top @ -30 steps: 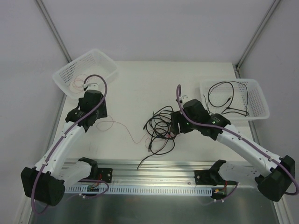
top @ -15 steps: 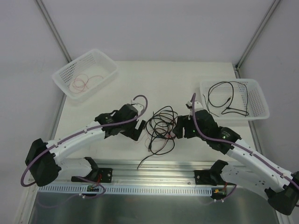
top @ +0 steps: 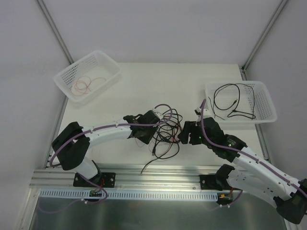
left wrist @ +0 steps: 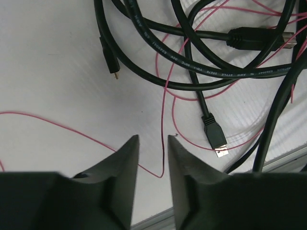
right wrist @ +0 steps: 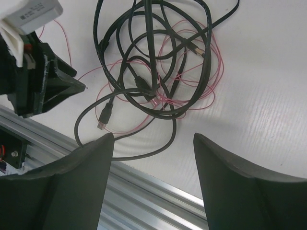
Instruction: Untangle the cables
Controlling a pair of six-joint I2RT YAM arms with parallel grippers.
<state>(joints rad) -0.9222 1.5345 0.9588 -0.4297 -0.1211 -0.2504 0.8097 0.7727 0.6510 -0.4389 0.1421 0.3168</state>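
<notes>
Fingers (left wrist: 127,177) of the left tool (left wrist: 151,141), blunt wedges of matte black plastic, stand nearly together with only a slim gap between them. They pinch nothing. A hair-thin red wire (left wrist: 165,96) runs straight down into that gap and lies on the tabletop (left wrist: 57,57), a white sheet with fine ribbing. Just beyond the tips lie the cables (left wrist: 192,76). They are smooth, round black cords with small white print along the jacket, looped over one another and threaded through with more red wire. A flat USB plug (left wrist: 214,136) with a metal end lies just right of the fingers. A small pin plug (left wrist: 111,67) rests further up on the left.

The right tool (right wrist: 152,139) is spread wide, its broad dark jaws well apart and empty. It hangs above the near edge of the same tangle (right wrist: 153,81).

From above, the tangle (top: 165,129) sits in the middle of the tabletop, near its front edge. The left tool (top: 154,135) is at its left side and the right tool (top: 184,134) at its right. One black end trails onto the ridged aluminium rail (top: 120,170).

A perforated white plastic basket (top: 108,60) at the far left holds a red coil (top: 84,85). A second basket (top: 268,103) at the right holds loose black leads (top: 230,100).
</notes>
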